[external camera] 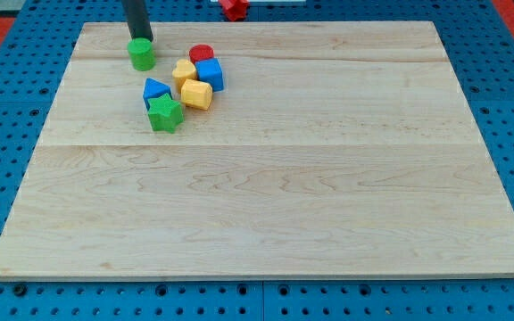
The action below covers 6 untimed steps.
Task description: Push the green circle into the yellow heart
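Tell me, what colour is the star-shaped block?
Green. The star block shows in the camera view, at the bottom of the cluster.

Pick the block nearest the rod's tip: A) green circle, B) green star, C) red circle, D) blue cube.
A: my tip sits right at the top edge of the green circle, while the other blocks cluster farther toward the view's right and bottom.
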Motion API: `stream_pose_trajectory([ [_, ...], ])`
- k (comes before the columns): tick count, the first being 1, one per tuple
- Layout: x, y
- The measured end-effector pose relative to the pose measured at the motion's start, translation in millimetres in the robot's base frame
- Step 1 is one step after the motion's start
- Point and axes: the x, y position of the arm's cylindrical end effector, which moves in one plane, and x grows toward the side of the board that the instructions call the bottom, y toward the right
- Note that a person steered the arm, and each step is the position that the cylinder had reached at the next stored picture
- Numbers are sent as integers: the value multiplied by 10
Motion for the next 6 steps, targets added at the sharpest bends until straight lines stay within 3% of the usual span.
stream_pose_trajectory([
  [1,97,26],
  [2,100,-556],
  [3,190,-481],
  [5,362,254],
  [6,362,210],
])
